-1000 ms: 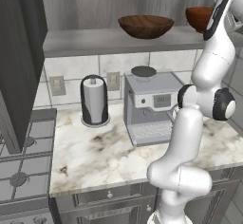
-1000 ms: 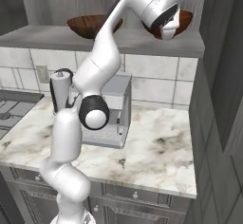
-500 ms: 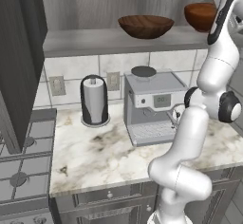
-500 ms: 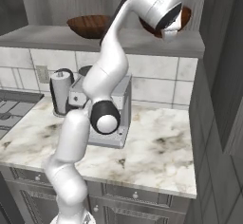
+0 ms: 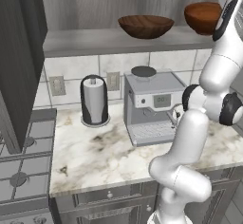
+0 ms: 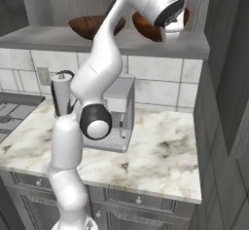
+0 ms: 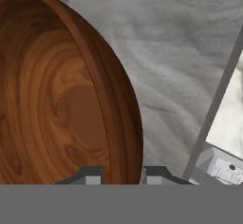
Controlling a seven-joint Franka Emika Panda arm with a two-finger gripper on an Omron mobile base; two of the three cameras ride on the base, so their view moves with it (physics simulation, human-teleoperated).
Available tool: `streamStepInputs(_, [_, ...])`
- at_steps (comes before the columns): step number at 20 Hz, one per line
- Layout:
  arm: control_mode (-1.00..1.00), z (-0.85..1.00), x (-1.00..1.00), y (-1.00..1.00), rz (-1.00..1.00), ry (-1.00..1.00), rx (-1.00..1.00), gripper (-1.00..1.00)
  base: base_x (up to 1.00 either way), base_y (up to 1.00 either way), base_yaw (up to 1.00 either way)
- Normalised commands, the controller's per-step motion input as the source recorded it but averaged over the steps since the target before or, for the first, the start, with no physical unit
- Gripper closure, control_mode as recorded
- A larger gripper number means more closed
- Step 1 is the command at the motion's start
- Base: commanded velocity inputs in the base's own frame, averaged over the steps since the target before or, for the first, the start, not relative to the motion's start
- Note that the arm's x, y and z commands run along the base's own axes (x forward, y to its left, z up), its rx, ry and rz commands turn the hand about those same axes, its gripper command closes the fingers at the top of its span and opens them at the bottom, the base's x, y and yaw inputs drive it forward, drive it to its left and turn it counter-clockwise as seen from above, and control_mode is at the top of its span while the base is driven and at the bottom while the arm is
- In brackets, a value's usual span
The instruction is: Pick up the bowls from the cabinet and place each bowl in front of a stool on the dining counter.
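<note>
Reddish bowl [image 7: 61, 99] was held tilted off the cabinet shelf [image 5: 118, 40], right of the dark bowl [image 5: 145, 26]. Tool [image 7: 121, 173] pinched its rim, one finger inside, one outside. Lift step; next calls for a carry away from the shelf. A second before, the fingers were spread wide.

Tool [image 7: 122, 174] apparently astride bowl [image 7: 52, 99] rim

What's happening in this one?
The robot arm has reached up to the cabinet shelf, and its gripper straddles the rim of the reddish-brown bowl, one finger inside and one outside. The bowl is tilted, already lifted off the shelf. The dark brown bowl sits untouched further left, above the coffee machine.
</note>
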Motion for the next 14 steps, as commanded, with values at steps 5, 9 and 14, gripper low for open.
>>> streamStepInputs(5, [-1.00, 0.00, -0.94, 0.11, 0.00, 0.03, 0.00, 1.00, 0.00, 0.00, 0.00])
streamStepInputs(9, [-1.00, 0.00, -1.00, 0.23, 0.00, 0.00, 0.00, 1.00, 0.00, 0.00, 0.00])
streamStepInputs(14, [-1.00, -0.01, -1.00, 0.37, 0.00, 0.00, 0.00, 1.00, 0.00, 0.00, 0.00])
